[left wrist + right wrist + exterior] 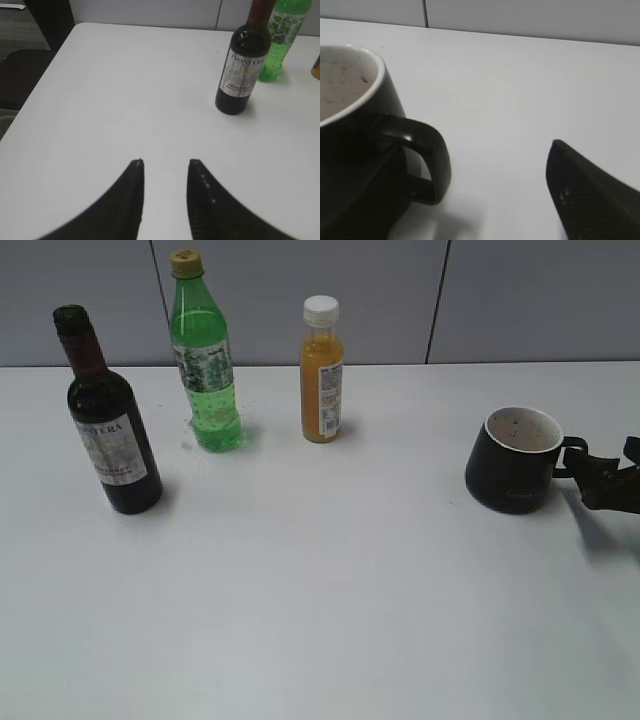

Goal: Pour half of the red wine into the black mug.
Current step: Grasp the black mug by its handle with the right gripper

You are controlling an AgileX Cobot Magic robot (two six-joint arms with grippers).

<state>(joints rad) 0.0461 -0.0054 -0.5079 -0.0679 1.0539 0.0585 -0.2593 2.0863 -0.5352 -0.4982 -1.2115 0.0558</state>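
Wine bottle (108, 430) on table's (320, 620) left side

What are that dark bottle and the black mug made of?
The dark bottle looks like glossy dark glass, given its sharp highlights, with a paper label. The black mug seems to be matte ceramic: dull black outside, white speckled interior.
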